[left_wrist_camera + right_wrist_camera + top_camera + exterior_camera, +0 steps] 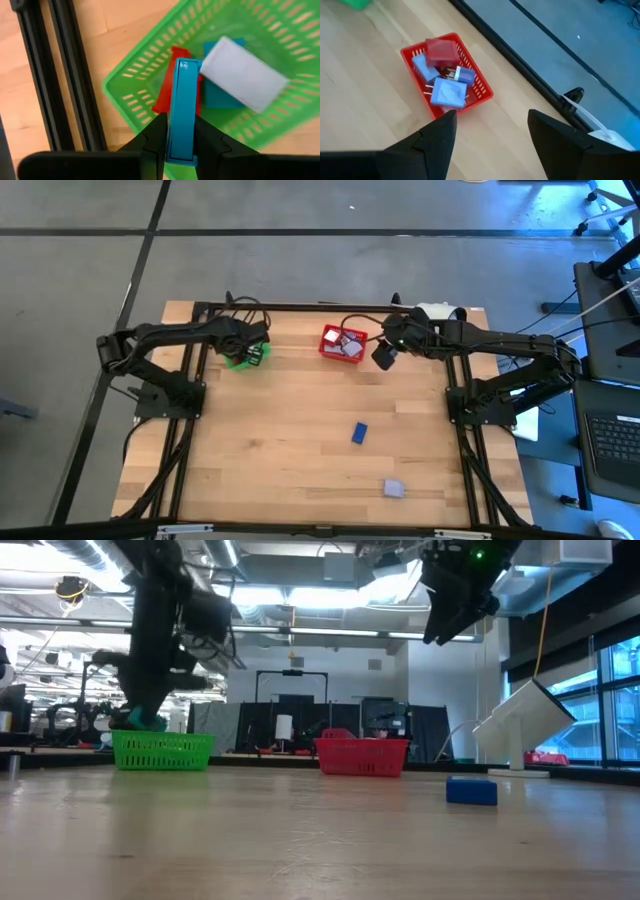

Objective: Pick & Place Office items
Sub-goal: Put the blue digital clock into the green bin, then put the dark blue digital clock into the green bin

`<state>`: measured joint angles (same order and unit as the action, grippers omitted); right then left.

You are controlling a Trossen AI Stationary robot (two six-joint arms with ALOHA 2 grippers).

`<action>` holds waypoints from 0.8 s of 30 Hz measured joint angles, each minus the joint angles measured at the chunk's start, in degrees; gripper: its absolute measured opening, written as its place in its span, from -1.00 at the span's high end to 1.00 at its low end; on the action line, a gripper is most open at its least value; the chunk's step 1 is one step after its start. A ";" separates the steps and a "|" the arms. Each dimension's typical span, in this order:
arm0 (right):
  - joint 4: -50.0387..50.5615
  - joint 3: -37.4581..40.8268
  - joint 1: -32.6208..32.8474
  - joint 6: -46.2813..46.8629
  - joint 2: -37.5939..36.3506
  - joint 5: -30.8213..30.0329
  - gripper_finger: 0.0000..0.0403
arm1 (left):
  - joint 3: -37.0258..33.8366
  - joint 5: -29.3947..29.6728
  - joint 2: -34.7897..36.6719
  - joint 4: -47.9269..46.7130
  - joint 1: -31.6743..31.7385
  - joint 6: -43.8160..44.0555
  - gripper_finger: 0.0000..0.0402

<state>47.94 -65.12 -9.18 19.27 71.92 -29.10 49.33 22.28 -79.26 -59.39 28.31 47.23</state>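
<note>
Wooden tabletop point(300, 440) carries two baskets at its far edge. At eleven o'clock, the left gripper point(180, 137) pinches a teal piece point(181, 110) over the green basket point(150, 75). At one o'clock, the right gripper point(492, 135) gapes empty beside the red basket point(482, 90). A blue piece point(359, 433) lies mid-table, a lavender piece point(394, 489) toward five o'clock.

The table point(300, 430) is light brown wood with stripes. At the upper middle of the high view sits a red basket point(480, 90) full of little holes. In it lie a dark red block point(440, 51) and pale blue blocks point(449, 93). The green basket point(150, 75) holds a white block point(245, 75) and a red piece point(167, 95). The piece standing up point(181, 110) is teal. On the wood lie a blue block point(359, 433) and a lavender block point(394, 489). The arms are black.
</note>
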 joint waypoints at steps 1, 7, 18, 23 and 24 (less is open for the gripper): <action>-0.35 0.00 0.01 0.49 0.00 0.00 -0.22 | -0.99 -0.01 0.00 1.01 0.40 -0.01 0.68; -1.86 0.00 0.01 3.61 0.00 0.01 -0.22 | -3.04 2.00 0.02 3.48 1.22 0.00 0.62; -1.61 0.00 0.00 6.11 0.00 12.55 -0.22 | 2.78 -2.09 0.00 3.14 1.23 -5.77 0.25; -1.04 -0.02 0.51 8.84 0.19 24.64 -0.22 | 7.61 -2.94 0.00 2.09 1.22 -9.33 0.13; -0.96 -0.02 0.99 7.49 0.35 26.04 -0.22 | 8.63 -2.97 0.00 2.17 1.17 -10.27 0.12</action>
<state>46.98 -65.14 -8.19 26.76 72.27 -3.07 57.97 19.31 -79.26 -57.22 29.48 36.96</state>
